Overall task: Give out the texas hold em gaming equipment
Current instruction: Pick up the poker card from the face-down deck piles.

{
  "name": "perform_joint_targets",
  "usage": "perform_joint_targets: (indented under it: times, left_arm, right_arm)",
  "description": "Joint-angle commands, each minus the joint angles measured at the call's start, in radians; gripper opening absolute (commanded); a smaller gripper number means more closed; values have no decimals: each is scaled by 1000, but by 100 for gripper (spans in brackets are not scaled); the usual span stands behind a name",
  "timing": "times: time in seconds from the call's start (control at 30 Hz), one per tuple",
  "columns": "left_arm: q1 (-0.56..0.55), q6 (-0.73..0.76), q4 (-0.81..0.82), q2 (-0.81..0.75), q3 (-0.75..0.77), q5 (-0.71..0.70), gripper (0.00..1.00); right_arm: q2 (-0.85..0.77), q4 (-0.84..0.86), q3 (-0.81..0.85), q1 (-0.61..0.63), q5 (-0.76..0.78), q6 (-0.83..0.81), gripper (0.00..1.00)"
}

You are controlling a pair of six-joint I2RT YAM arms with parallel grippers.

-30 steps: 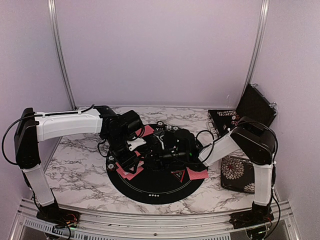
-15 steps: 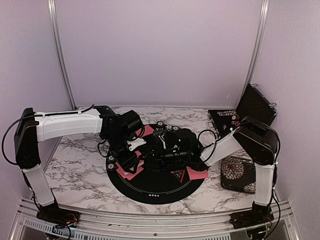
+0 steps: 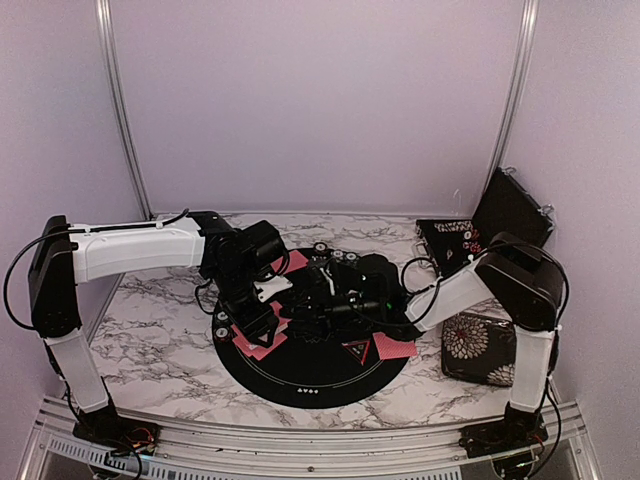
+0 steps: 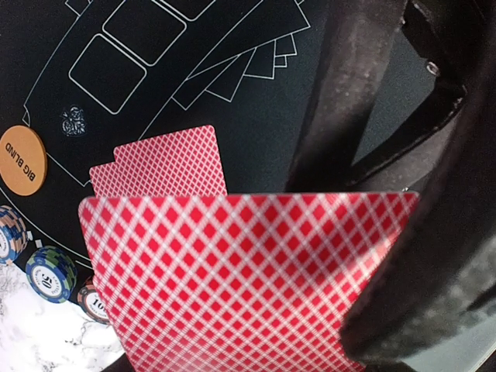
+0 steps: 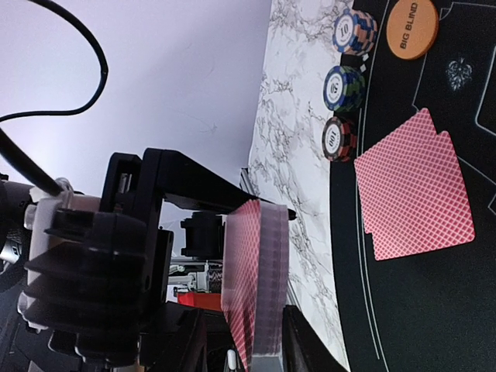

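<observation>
One card deck sits clamped in the left gripper, blocking its camera; right gripper is cropped, grip unclear

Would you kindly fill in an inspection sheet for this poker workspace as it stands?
Surface: marble table bearing a round black mat.
Job's things: deck; two dealt cards near the BIG BLIND button and chip stacks; triangle marker on the mat.
Clutter: floral case, right of the mat.
Grippers: left gripper shut on the deck; right gripper close by, state unclear.
Cables: black cables along the arms.
Surroundings: plain lilac walls.
</observation>
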Motion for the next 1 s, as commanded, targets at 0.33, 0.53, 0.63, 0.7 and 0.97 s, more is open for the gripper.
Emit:
perform_joint_targets:
  times: [0.33, 0.53, 0.63, 0.7, 0.97]
  left_arm:
    - [4, 6, -5, -40, -6, 11, 55]
    - [4, 6, -5, -39, -6, 12, 55]
    - [4, 9, -5, -37, -6, 14, 55]
    - [4, 8, -6, -37, -4, 13, 55]
    - [4, 9, -5, -40, -6, 12, 55]
  right_arm:
    - [-50, 18, -26, -14, 19, 11, 25]
    - [-61, 22, -43, -24, 26, 13, 24]
    - [-68, 16, -42, -26, 27, 11, 24]
    - [-71, 13, -40, -26, 28, 9, 23]
    - [-69, 8, -41, -22, 25, 10, 20]
